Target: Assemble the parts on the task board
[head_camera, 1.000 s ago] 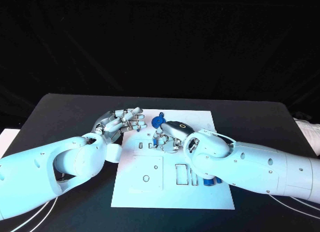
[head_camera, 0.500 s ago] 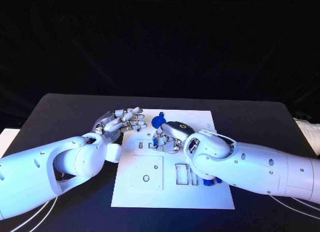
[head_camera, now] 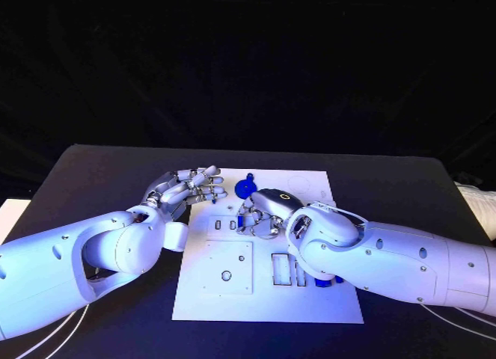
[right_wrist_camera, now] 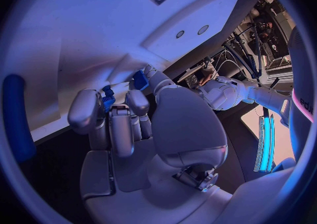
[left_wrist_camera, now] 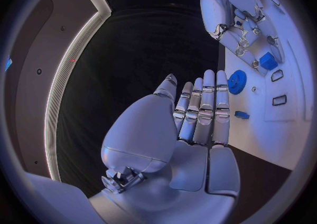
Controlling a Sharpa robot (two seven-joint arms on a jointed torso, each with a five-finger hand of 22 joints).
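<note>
The white task board (head_camera: 232, 292) lies in the middle of the black table. My right hand (head_camera: 264, 211) hovers over its upper middle with fingers curled down, pinching a small blue part (head_camera: 240, 222) above the board; the part (left_wrist_camera: 267, 61) sits at that hand's fingertips (left_wrist_camera: 254, 49), and blue shows between the fingers (right_wrist_camera: 108, 98). A blue gear (head_camera: 247, 185) lies just beyond that hand, also seen as the gear (left_wrist_camera: 236, 82). My left hand (head_camera: 189, 187) hovers at the board's far left edge, fingers straight, holding nothing.
Another small blue piece (left_wrist_camera: 242, 114) lies on the board near my left fingertips. More blue parts (head_camera: 325, 280) peek out beneath my right forearm, beside the rectangular slots (head_camera: 282, 268). A long blue part (right_wrist_camera: 16, 118) lies beside my right hand.
My right hand has stayed in place above the board. The left hand has stayed in place.
</note>
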